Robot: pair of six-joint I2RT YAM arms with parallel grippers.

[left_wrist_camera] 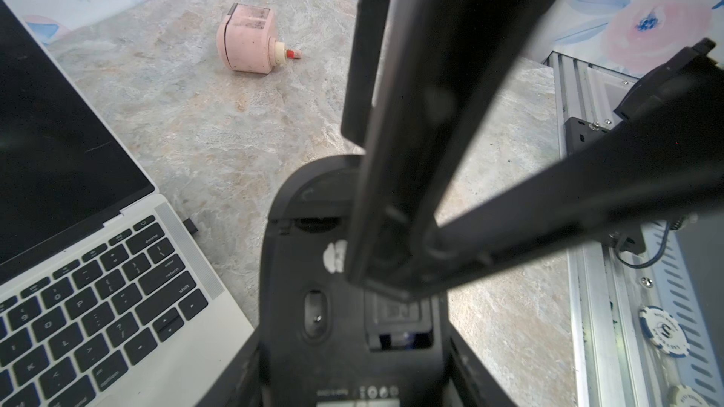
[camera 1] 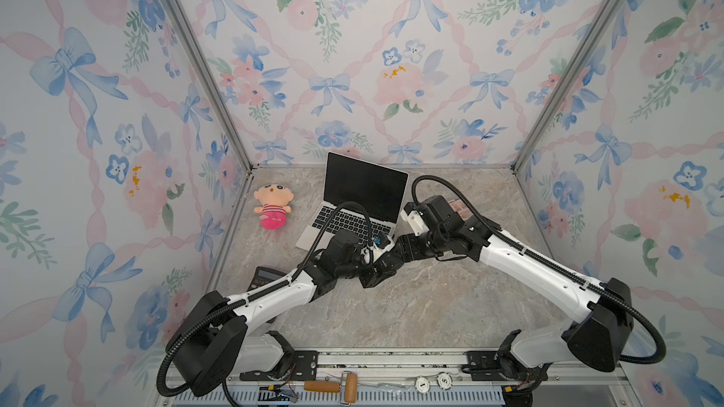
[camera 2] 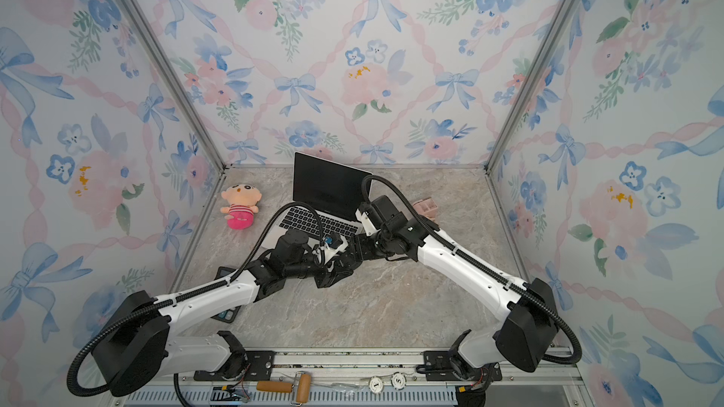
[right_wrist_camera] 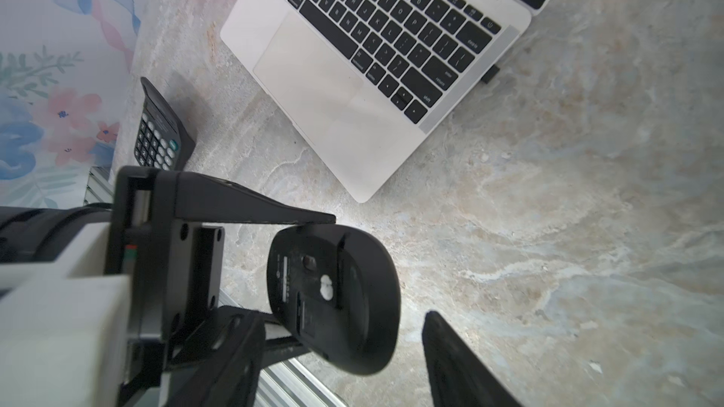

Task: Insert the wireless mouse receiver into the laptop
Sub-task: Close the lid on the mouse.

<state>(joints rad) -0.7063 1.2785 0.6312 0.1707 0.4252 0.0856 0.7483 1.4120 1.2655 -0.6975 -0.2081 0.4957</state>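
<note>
Treat the plugging as done (judging by the seated stub alone) and spend the care on backing away. Stay off the slim silver-gold laptop (camera 1: 364,185), open at the centre of both top views on the marbled tabletop (camera 1: 411,307). Hold the black oval mouse (right_wrist_camera: 352,307) steady, belly up with its battery bay uncovered, and lift the right gripper (left_wrist_camera: 399,268) straight off it, no sideways drag. Steer well clear of the wireless mouse receiver (right_wrist_camera: 490,73), a tiny dark plug sitting in the laptop's side port on the delete-key side, jutting just above the tabletop.

Reaches in from the lower left of a top view with the white-and-black left arm (camera 1: 274,299), from the lower right with the right arm (camera 1: 529,264), wrists meeting just below the laptop's near corner. Clamps the mouse across its sides with the left gripper (right_wrist_camera: 319,283), jaws partway spread. Straddles the mouse's underside with the right gripper, fingers parted, gripping nothing that shows.
</note>
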